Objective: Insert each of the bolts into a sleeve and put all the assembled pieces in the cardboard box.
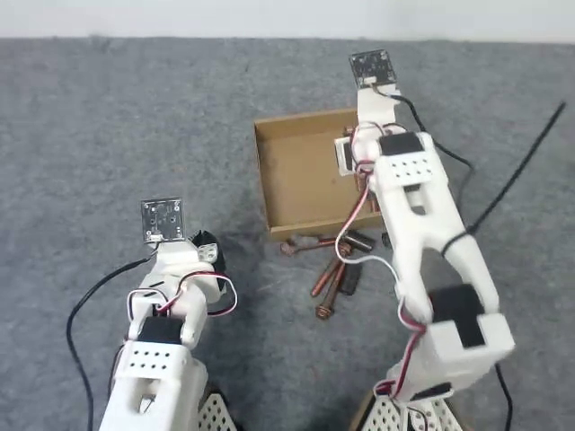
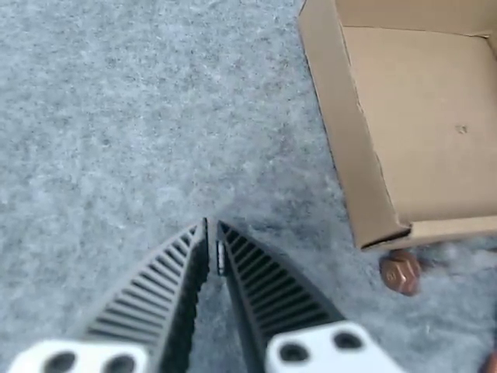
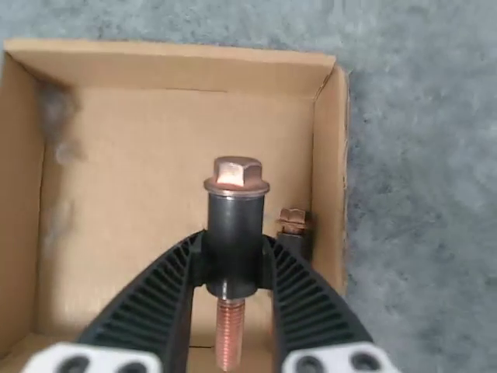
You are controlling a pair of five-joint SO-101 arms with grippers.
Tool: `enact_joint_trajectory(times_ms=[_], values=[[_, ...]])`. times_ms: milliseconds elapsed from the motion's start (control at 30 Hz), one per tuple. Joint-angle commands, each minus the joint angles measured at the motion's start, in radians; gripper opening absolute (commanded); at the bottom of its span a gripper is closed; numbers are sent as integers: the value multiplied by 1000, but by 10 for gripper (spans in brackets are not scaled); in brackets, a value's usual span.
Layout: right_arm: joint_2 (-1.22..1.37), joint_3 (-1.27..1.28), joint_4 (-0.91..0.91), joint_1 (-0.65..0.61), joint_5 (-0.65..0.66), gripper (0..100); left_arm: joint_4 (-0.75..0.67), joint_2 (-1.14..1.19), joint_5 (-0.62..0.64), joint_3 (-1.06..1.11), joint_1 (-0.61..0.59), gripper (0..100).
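Note:
My right gripper [image 3: 233,268] is shut on an assembled piece [image 3: 231,233], a copper bolt through a black sleeve, held over the inside of the cardboard box [image 3: 116,171]. Another assembled piece [image 3: 293,227] stands against the box wall beside it. In the high view the right arm [image 1: 404,171] reaches over the box [image 1: 287,180]. Loose bolts [image 1: 325,280] and a black sleeve [image 1: 350,277] lie on the carpet just in front of the box. My left gripper [image 2: 212,237] is shut and empty over bare carpet, with one bolt head [image 2: 401,272] near the box corner [image 2: 365,210].
Grey carpet covers the table all around. A black cable [image 1: 512,180] runs off to the right of the right arm. The left arm [image 1: 171,269] sits at the lower left, away from the box.

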Motion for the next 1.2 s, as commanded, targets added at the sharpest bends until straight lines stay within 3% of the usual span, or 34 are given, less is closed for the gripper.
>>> enact_joint_trajectory(times_ms=[0, 567, 733, 900, 1033, 1167], values=[[38, -140, 25, 10, -48, 9, 0, -15, -8, -19, 2, 11], [259, -186, 42, 18, -41, 14, -2, -15, -18, -19, 2, 11], [257, -187, 96, 12, -41, 98, -2, -15, -41, -19, 2, 11], [254, -222, 119, 19, -41, 28, -2, -15, -41, -19, 2, 11], [254, -339, 254, 36, -41, 9, -2, -15, -41, -19, 2, 11], [254, -491, 515, 33, -41, 8, -2, -15, -41, -19, 2, 11]])
